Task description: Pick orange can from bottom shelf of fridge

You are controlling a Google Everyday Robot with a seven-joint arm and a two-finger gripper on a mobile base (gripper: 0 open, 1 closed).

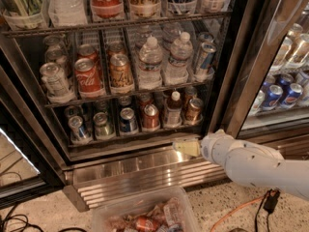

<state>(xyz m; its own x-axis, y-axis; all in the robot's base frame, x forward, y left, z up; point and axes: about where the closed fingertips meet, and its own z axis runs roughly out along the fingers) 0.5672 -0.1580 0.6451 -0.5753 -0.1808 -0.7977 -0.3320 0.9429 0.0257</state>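
Observation:
The orange can [194,109] stands upright at the right end of the bottom shelf [120,139], a dark wire rack in the open fridge [241,57]. A small brown bottle [174,108], a red can [150,116], a blue can [128,120] and silver cans [77,127] stand to the left of it. My gripper [186,148] sits on a white arm that comes in from the right. It hovers over the ribbed steel base [145,173], just below and slightly left of the orange can, and touches no can.
The rack above holds water bottles [150,64] and Coca-Cola cans [88,76]. A clear bin of crushed cans [145,216] stands on the floor in front. An orange cable [236,209] lies at the lower right. The neighbouring cooler shows Pepsi cans [282,93]. The open glass door [14,163] is at the left.

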